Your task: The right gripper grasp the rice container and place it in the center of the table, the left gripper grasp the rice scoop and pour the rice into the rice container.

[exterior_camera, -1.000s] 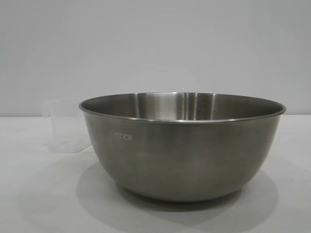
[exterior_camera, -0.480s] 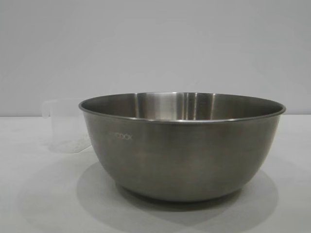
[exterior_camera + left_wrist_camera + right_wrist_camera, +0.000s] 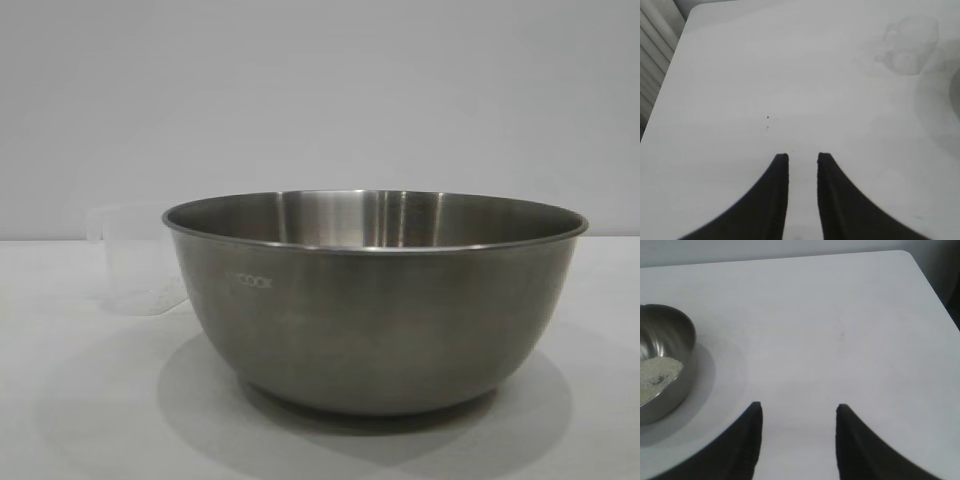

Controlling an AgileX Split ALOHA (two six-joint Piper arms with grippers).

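we note the large round brushed stainless-steel rice container (image 3: 375,300) upright, mouth up, on the plain white desk (image 3: 60,400), roughly central in the exterior view. being round, it has no long axis to speak of. pale off-white rice (image 3: 655,375) already lies heaped inside it. the small translucent plastic rice scoop (image 3: 135,262) stands upright just beside the bowl's left side and behind it; whether they touch we cannot tell. its handle direction is too faint to read.

the black two-fingered left pincer (image 3: 803,159) hangs over bare desk, jaws narrow, holding nothing; the scoop lies ahead of it and toward the bowl, well apart. the black right pincer (image 3: 799,410) stands moderately wide, empty, with the bowl off to its inner side.

judgement: pour looks done. the left pincer is the nearer to the scoop.
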